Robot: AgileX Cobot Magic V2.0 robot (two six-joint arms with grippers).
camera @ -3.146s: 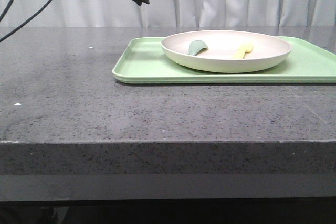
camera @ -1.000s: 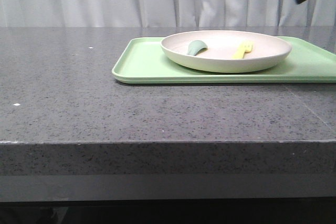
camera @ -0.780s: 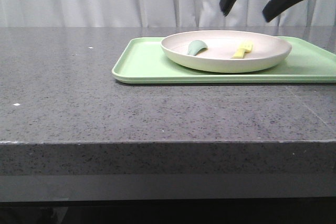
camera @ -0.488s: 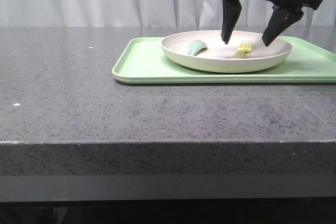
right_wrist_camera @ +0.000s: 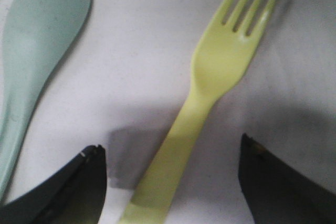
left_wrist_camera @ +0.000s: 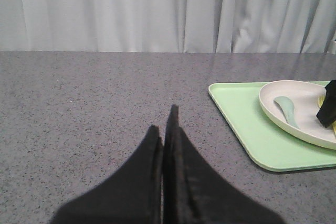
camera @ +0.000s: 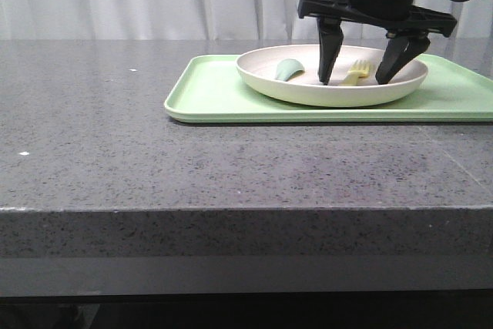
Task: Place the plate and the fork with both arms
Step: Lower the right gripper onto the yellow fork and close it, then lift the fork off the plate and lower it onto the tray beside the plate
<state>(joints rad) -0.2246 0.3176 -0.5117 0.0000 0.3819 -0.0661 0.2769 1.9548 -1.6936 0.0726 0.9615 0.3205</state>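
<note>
One grey stone table (camera: 115,136) carries one light-green tray (camera: 208,94); one cream plate (camera: 262,78) sits on the tray; inside it lie one grey-green spoon (camera: 289,69) and, further right, one pale-yellow fork (camera: 356,74). The left gripper (left_wrist_camera: 165,129) has its jaws clenched together, holding nothing, over bare table; the right gripper (camera: 353,81) stands in the plate, jaws released and straddling the fork's handle; its fingertips are visible in the wrist view.
</note>
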